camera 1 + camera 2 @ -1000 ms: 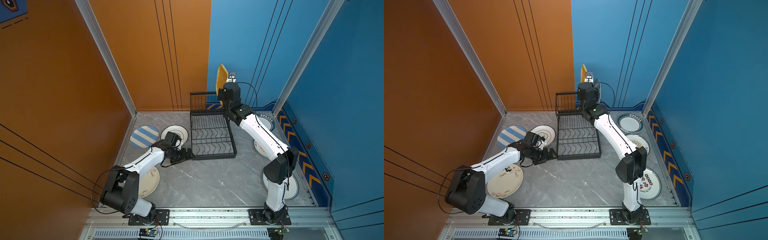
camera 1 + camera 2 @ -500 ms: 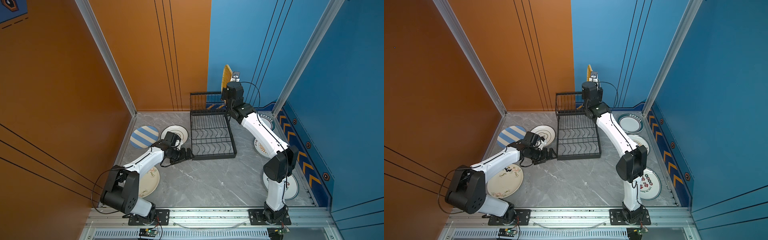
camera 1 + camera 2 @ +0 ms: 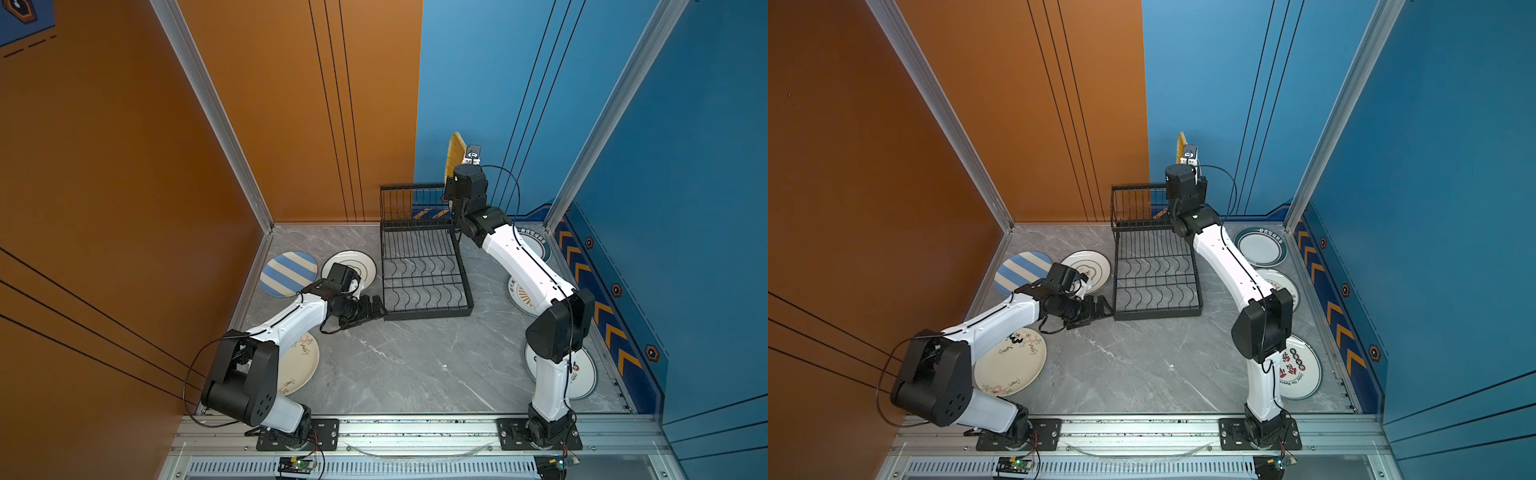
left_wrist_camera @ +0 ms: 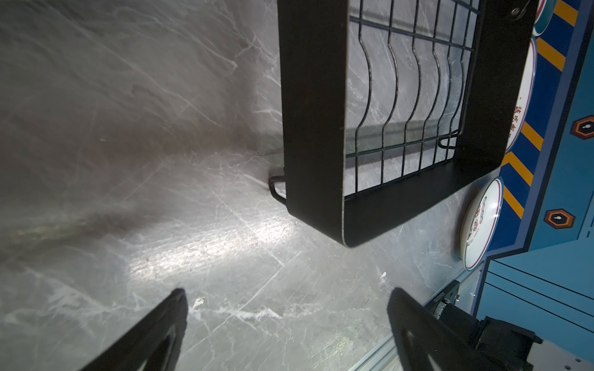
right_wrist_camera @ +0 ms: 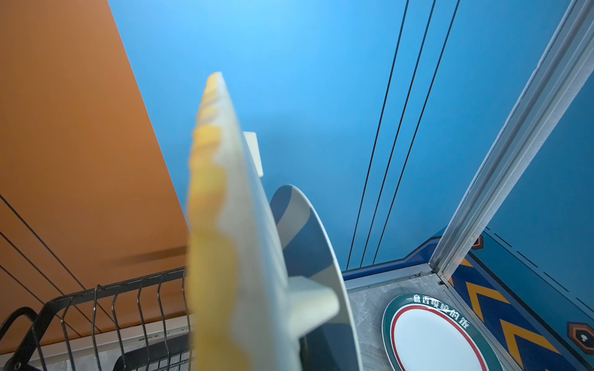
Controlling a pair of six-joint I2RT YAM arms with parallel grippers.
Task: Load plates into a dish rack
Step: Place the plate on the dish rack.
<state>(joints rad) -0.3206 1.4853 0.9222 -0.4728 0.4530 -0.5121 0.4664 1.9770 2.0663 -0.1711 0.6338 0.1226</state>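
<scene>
Arms first: your left arm [image 3: 291,320] reached low from its base at 7 o'clock, forearm nearly level over the grey table [image 3: 415,365]. Your left gripper [image 3: 374,308] hung tilted above the table, pointing mostly down, fingers spread wide around nothing, tips just beside the dish rack [image 3: 428,312] at the rack's 7 o'clock corner.

Your right arm [image 3: 523,262] rose from 5 o'clock, elbow folded high, forearm stretched toward 12 o'clock, wrist turned upward. Your right gripper [image 3: 462,163] was clamped on the yellow plate [image 3: 454,158], which it held on edge above the rack's raised far tier.

In the right wrist view an upright striped plate [image 5: 305,231] stood just beyond the yellow one. Its foot was hidden, so whether it sat in a slot could not be told.

Around the rack, plates lay flat on the table:
- At 8 o'clock, a cream plate [image 3: 1013,365] sat partly under your left arm.
- At 9 o'clock lay a white ringed plate [image 3: 353,266], with a flat striped plate [image 3: 286,272] beside it.
- At 4 o'clock lay a red-printed plate [image 3: 1302,370].
- At 3 o'clock, a sunburst plate [image 3: 519,293] sat partly under the forearm.
- At 2 o'clock lay the teal-rimmed plate [image 3: 1260,247].
</scene>
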